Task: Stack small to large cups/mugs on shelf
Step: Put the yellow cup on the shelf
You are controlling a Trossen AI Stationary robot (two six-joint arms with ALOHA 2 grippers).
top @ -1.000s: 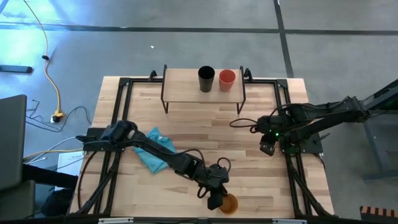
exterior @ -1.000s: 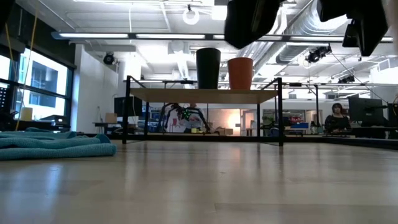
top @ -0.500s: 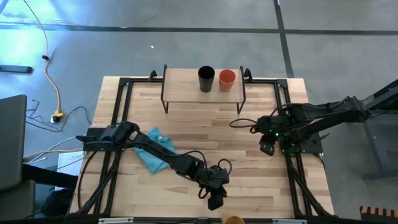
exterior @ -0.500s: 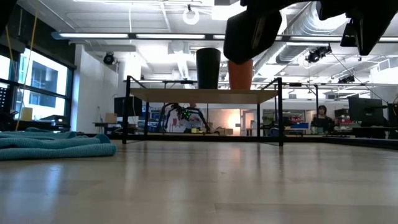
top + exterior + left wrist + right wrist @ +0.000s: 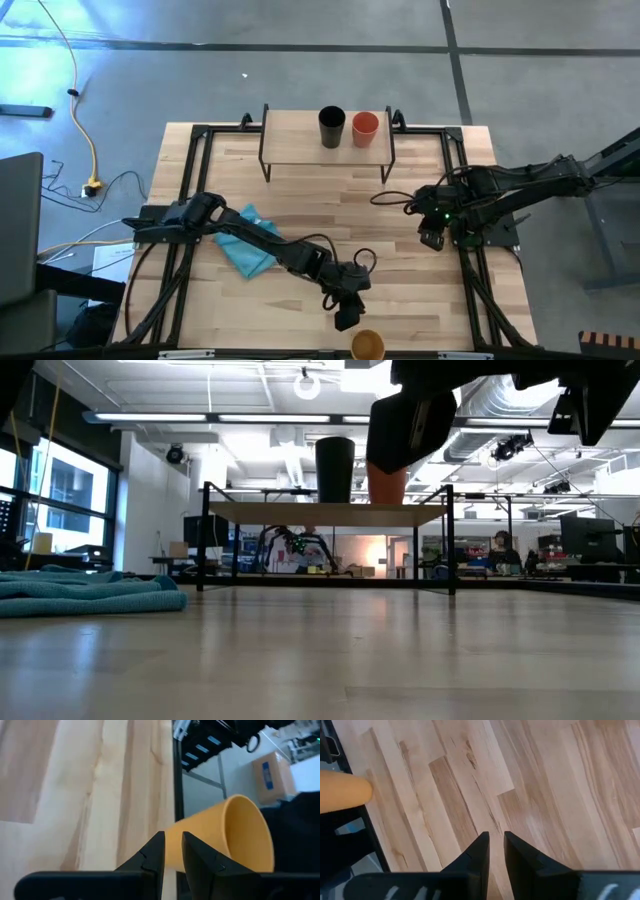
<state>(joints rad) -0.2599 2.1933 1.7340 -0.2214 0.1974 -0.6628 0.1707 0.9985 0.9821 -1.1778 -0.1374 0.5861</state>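
Observation:
The black cup (image 5: 331, 127) and the red cup (image 5: 366, 128) stand upright side by side on the shelf (image 5: 300, 150). In the low view the black cup (image 5: 335, 468) shows whole, and the red cup (image 5: 388, 485) is half hidden behind my left gripper (image 5: 410, 425). The yellow-orange cup (image 5: 367, 345) is at the table's near edge. In the left wrist view this cup (image 5: 225, 840) stands upright at the edge rail. My left gripper (image 5: 345, 320) is slightly open and hangs close beside it, apart from it. My right gripper (image 5: 431, 238) is slightly open, over the table's right part.
A light blue cloth (image 5: 245, 250) lies crumpled on the table's left part, under the left arm. Black frame rails (image 5: 195, 200) run along the table's sides. Bare wood lies between the shelf and the near edge. People sit in the room behind (image 5: 500, 550).
The yellow-orange cup was on the table right beside my left gripper. It has gone over toward the near edge and now stands upright at the edge rail. My left gripper has sunk a little.

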